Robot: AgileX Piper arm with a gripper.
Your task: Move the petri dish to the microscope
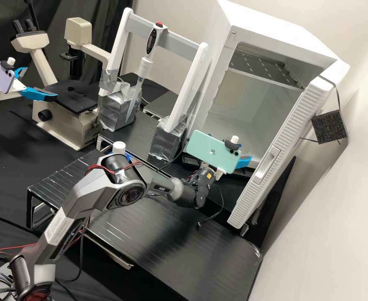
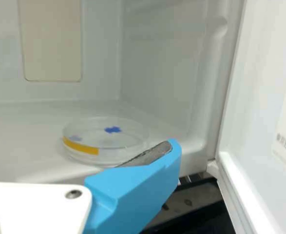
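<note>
Black platform [image 1: 159,246] in front of the white cabinet [image 1: 272,23], pale wall [image 1: 330,217] beside it. I see the petri dish [image 2: 104,141] lying flat on the cabinet floor. Gripper [image 1: 245,161] at the cabinet opening, fingers apart, nothing between them. Cabinet door [image 1: 282,146] stands open right beside my gripper. White frame [image 1: 187,90] with pipette [image 1: 151,44] stands between cabinet and microscope [image 1: 62,125], in my way across.
</note>
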